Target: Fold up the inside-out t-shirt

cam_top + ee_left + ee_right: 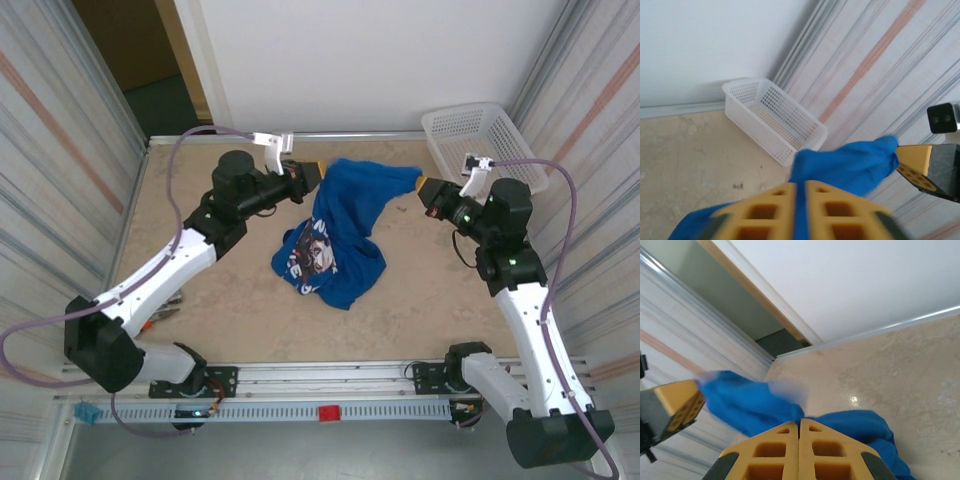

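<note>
The royal-blue t-shirt (345,225) hung just left of the white basket (465,130). Its top edge was raised and stretched toward the basket, its lower part bunched on the surface (240,300), with a dark graphic print showing on the side farthest from it.

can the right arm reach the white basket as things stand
Probably yes: the basket sits just beyond the right tool with nothing between, but that tool is shut on the t-shirt.

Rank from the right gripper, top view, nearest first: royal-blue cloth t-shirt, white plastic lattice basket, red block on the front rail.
1. Royal-blue cloth t-shirt, pinched in the right gripper.
2. White plastic lattice basket, far right corner.
3. Red block, front rail.
</note>
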